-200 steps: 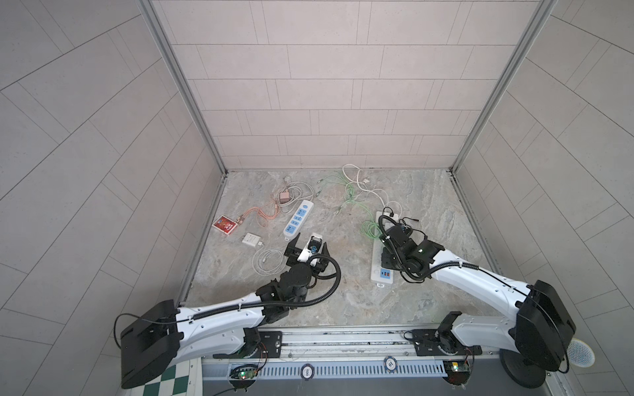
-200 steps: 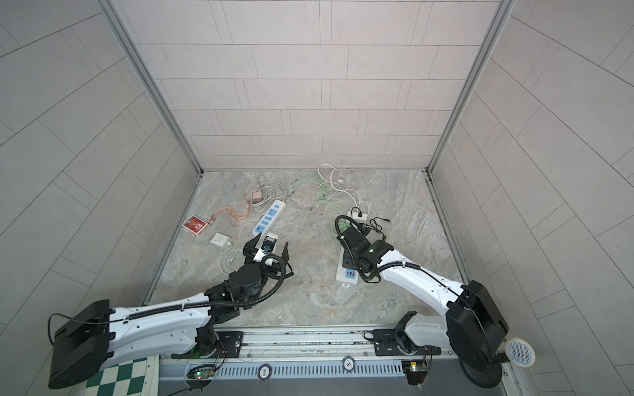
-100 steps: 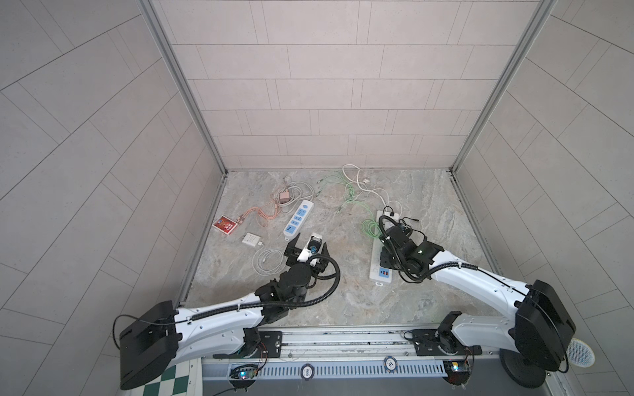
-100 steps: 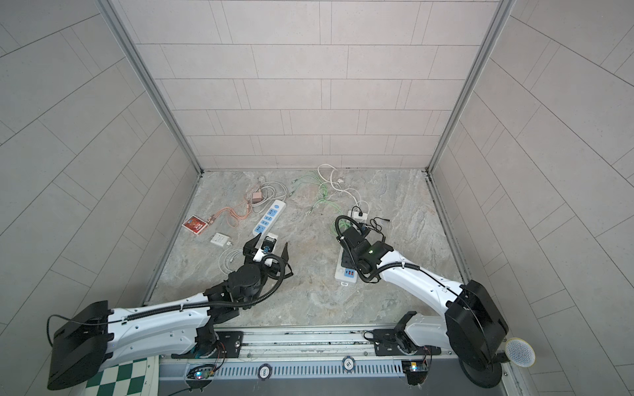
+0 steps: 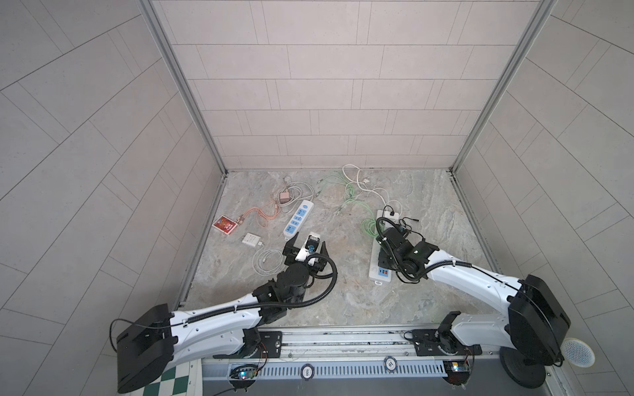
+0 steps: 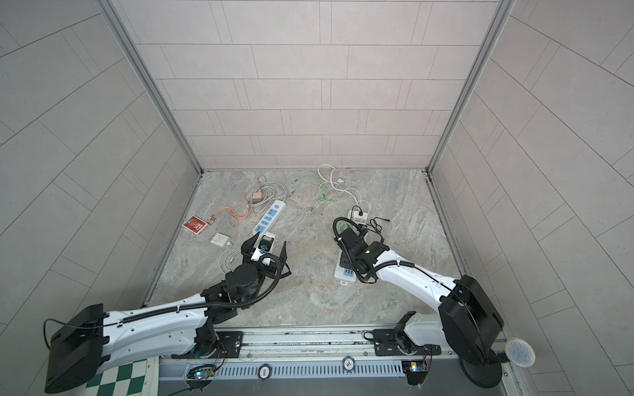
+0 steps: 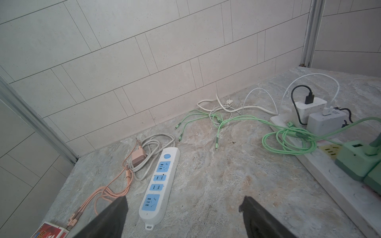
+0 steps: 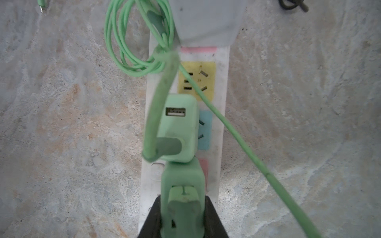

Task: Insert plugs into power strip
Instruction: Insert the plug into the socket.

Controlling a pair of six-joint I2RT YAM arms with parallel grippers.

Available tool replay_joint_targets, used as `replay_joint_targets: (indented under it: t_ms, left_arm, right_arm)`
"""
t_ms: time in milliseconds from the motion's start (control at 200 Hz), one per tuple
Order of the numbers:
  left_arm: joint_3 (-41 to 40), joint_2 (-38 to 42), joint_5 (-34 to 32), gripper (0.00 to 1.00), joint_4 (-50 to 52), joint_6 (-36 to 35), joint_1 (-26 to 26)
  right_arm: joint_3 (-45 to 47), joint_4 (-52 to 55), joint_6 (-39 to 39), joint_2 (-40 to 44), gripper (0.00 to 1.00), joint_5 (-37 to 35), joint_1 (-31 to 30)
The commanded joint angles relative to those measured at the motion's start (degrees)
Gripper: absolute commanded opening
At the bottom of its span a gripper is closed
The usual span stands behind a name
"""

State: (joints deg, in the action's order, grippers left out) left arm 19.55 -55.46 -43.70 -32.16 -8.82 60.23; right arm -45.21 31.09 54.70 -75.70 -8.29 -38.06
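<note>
My right gripper [image 8: 182, 208] is clamped tight on a mint green adapter [image 8: 183, 181], with its black fingers pressed against the two sides. That adapter stands upright on the white power strip [image 8: 222, 92], over the pink socket. I cannot tell whether its pins are fully in. Touching it at its 12 o'clock is a second mint green adapter [image 8: 179, 123], which sits over the blue socket. A green cable [image 8: 159, 103] comes out of it and coils beside the strip. Beyond that is the bare yellow socket [image 8: 196, 80], and two white cube adapters [image 7: 309, 108] sit on the strip's far end. In both top views this strip lies at about 3 o'clock from the table's middle.

My left gripper [image 7: 184, 198] hangs wide open and holds nothing. It is above the marble table [image 7: 216, 185], just off the near end of the blue-socket power strip [image 7: 158, 185], which lies at about 10 o'clock. A pink adapter [image 7: 138, 157] lies loose at that strip's 11 o'clock. A white adapter [image 5: 250, 239] lies at the table's 9 o'clock, and the red card pack [image 5: 224, 225] is at that adapter's 10 o'clock.
</note>
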Motion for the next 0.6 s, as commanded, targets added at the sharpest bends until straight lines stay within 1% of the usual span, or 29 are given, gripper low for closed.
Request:
replay_joint_targets:
  t_ms: [0,70,205,395,485,595]
  left_arm:
    - [-0.2,1.5,-0.2,0.92,0.9,0.1,-0.4]
    - [0.0,1.8,-0.4,0.92,1.3,0.1,-0.4]
    - [0.2,3.4,-0.9,0.92,3.3,0.0,-0.4]
    - [0.4,6.0,-4.3,0.92,6.0,0.9,-0.9]
    - [0.9,5.9,-5.8,0.96,8.2,3.4,-2.1]
    - [2.2,5.2,-6.8,0.97,13.4,7.0,-4.8]
  right_arm:
    - [-2.0,5.0,0.7,-5.7,0.00,-3.6,-1.0]
    - [-3.5,5.6,0.8,-8.3,0.00,-3.4,-1.4]
    - [-3.1,4.2,1.3,-12.7,0.00,-2.6,-1.4]
    - [-5.5,5.1,-0.8,-19.3,0.00,-0.8,-1.2]
    - [-6.8,5.6,-2.1,-20.7,0.00,-0.4,-0.6]
    - [-8.1,6.6,-3.7,-21.0,0.00,0.4,1.5]
